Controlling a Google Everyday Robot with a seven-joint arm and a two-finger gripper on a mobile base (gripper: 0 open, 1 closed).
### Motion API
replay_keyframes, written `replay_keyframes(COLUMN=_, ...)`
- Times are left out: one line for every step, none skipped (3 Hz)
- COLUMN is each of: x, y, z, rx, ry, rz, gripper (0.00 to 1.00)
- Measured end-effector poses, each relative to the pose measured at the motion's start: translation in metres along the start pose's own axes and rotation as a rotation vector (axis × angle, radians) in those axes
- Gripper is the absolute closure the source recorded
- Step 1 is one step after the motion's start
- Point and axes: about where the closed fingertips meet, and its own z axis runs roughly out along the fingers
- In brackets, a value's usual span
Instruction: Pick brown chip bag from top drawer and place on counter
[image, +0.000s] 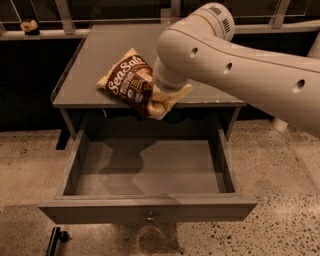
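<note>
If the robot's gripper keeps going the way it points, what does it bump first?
Probably the crinkly dark brown chip bag, which sits right at the gripper by the front edge of the flat grey counter. Under the bag lies the counter top, though depth is hard to judge.

Speckled beige terrazzo floor (285, 210), dimly lit; pale horizontal ledge (50, 34) with slanted grey metal posts (64, 12) along the dark rear wall; small tan object (30, 26) resting on the ledge
</note>
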Motion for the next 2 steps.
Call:
replay_keyframes(x=0.0000, y=0.0000, z=0.0000, rx=0.000, ry=0.000, rz=0.000, gripper=0.00)
replay_keyframes(x=0.0000, y=0.0000, z=0.0000, rx=0.000, ry=0.000, rz=0.000, gripper=0.00)
